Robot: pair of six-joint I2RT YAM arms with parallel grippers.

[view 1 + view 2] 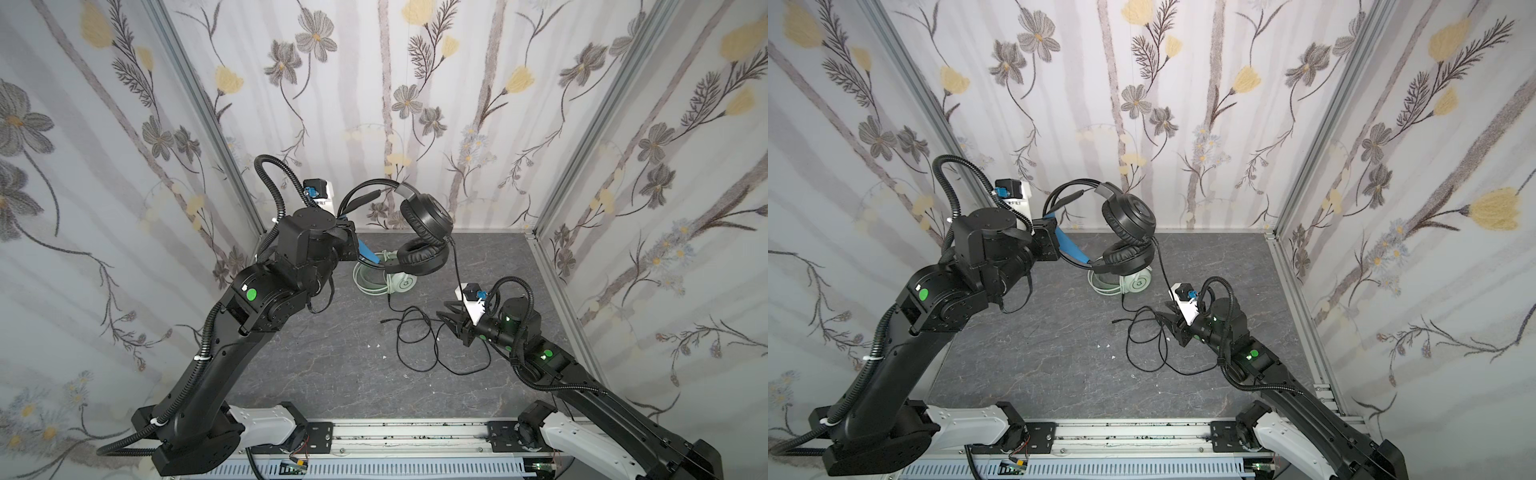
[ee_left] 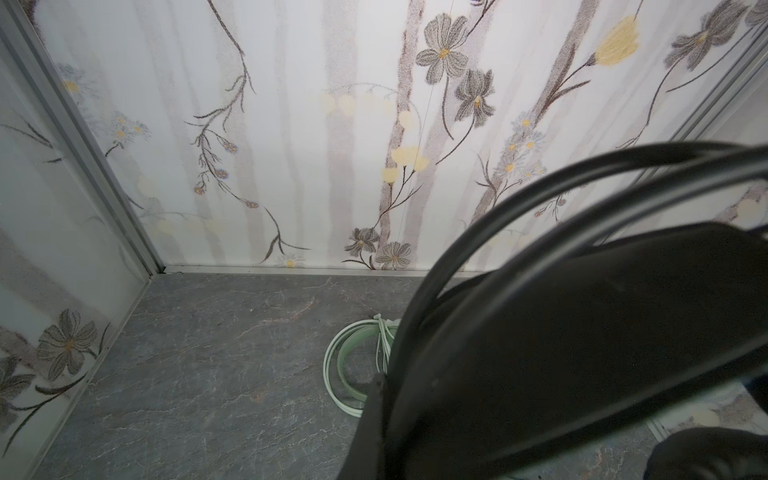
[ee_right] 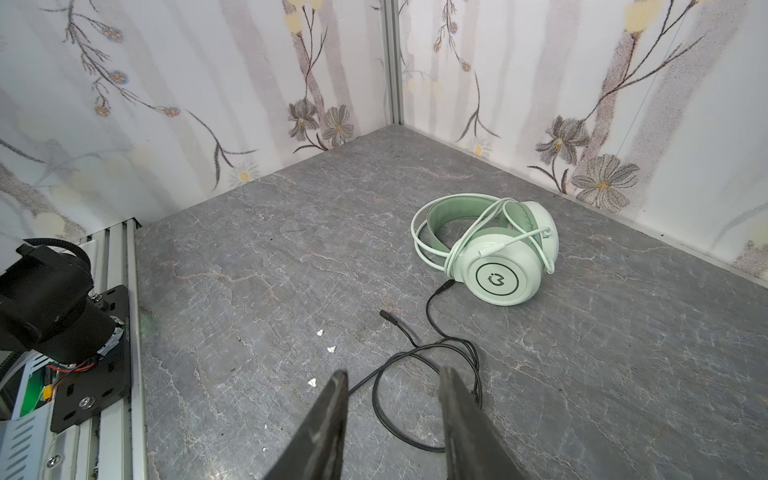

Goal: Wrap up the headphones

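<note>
My left gripper (image 1: 354, 246) is shut on the blue inner headband of the black headphones (image 1: 428, 216), holding them in the air at the back of the table; both top views show this. Their dark headband (image 2: 582, 332) fills much of the left wrist view. The mint-green headphones (image 3: 498, 266) lie on the table beneath them, with the pale cable wound round them. The black cable (image 3: 430, 309) hangs from an earcup and lies in loose loops on the table. My right gripper (image 3: 394, 372) hovers well above those loops, jaws apart, one loop showing on the table between them.
Flowered walls close in the grey stone table (image 1: 332, 374) at the back and both sides. An aluminium rail (image 1: 395, 436) runs along the front edge. Small white scraps (image 3: 320, 332) lie near the cable. The left arm's base (image 3: 54, 307) stands at the front left.
</note>
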